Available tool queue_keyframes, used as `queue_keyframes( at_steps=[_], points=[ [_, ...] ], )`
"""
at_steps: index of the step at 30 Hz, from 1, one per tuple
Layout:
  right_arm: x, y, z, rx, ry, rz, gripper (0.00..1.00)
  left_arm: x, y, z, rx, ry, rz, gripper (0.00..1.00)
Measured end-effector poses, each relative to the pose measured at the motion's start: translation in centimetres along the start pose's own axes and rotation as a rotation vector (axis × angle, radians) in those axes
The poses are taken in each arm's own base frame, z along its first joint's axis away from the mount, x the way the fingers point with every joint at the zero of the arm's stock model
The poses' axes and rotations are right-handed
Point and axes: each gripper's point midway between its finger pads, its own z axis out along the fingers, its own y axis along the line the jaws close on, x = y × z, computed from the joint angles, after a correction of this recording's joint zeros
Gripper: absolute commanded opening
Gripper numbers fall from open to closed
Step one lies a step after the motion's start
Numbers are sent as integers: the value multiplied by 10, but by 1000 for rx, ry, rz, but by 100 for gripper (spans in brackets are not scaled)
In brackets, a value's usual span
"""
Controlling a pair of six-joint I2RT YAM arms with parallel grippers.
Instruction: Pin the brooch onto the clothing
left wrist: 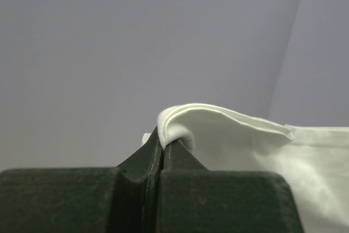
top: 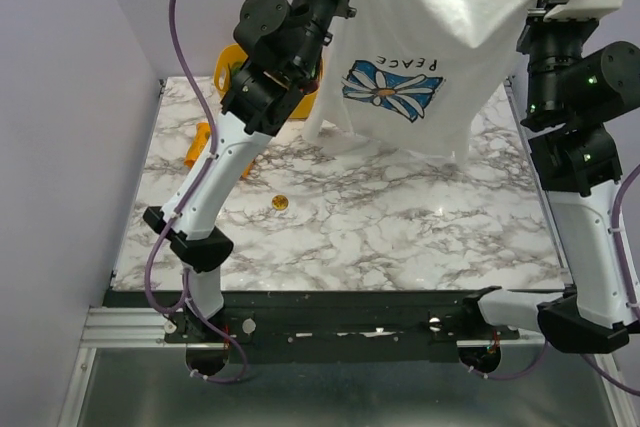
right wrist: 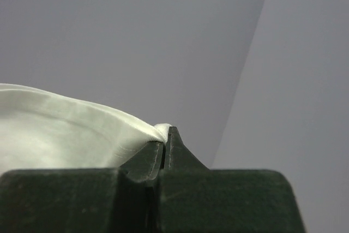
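Two pincers are holding the white T-shirt (top: 450, 27) up above the counter (top: 400, 232), stretched between them. The left pincer (left wrist: 162, 141) is pinching shut on a ribbed fold of the shirt's edge, with the cloth curling over its tips. The right pincer (right wrist: 166, 137) is likewise clamping shut on a bunched bit of the cloth. From above, the shirt is hanging like a curtain from twelve o'clock across to two o'clock. Its blue flower print (top: 392, 87) is facing the camera upside down. Whether the lower edge is touching the marble, I cannot tell. The brooch (top: 280, 203) is lying bare on the counter at about seven o'clock from the print, well apart from the shirt and both pincers. An orange packet (top: 198, 144) is lying near the counter's nine o'clock edge.
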Motion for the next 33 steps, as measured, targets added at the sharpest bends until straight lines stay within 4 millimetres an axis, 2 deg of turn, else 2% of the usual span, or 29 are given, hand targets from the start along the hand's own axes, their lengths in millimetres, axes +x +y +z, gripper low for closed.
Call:
queue_keyframes(
  at_steps=[2, 6, 8, 10, 13, 14, 16, 18, 21, 23, 26, 29, 33],
  points=[
    [-3, -2, -7, -15, -7, 11, 0, 4, 0, -9, 9, 34, 14, 0],
    [-11, -11, -37, -64, -19, 57, 0, -2, -9, -30, 59, 81, 17, 0],
    [-23, -20, -56, -81, -42, 91, 0, -15, -18, -43, 99, 85, 8, 0],
    [-45, -35, -78, -95, -94, 136, 0, -34, -30, -58, 149, 78, -10, 0],
    [-80, -57, -110, -120, -175, 192, 0, -69, -46, -85, 220, 46, -43, 0],
    [-96, -66, -123, -127, -218, 219, 0, -80, -48, -93, 237, 32, -53, 0],
    [-114, -77, -138, -136, -272, 246, 0, -104, -49, -109, 266, 2, -71, 0],
    [-123, -83, -150, -148, -305, 263, 1, -120, -43, -119, 269, -22, -78, 0],
    [-121, -79, -153, -171, -300, 261, 0, -130, -38, -125, 264, -35, -71, 0],
    [-110, -70, -147, -186, -268, 248, 0, -128, -37, -123, 258, -32, -61, 0],
    [-91, -55, -135, -208, -210, 223, 0, -111, -40, -113, 240, 0, -32, 0],
    [-71, -38, -120, -226, -155, 189, 0, -78, -44, -99, 212, 58, 20, 0],
    [-42, -15, -98, -250, -81, 137, 0, -21, -47, -76, 176, 153, 96, 0]
  ],
)
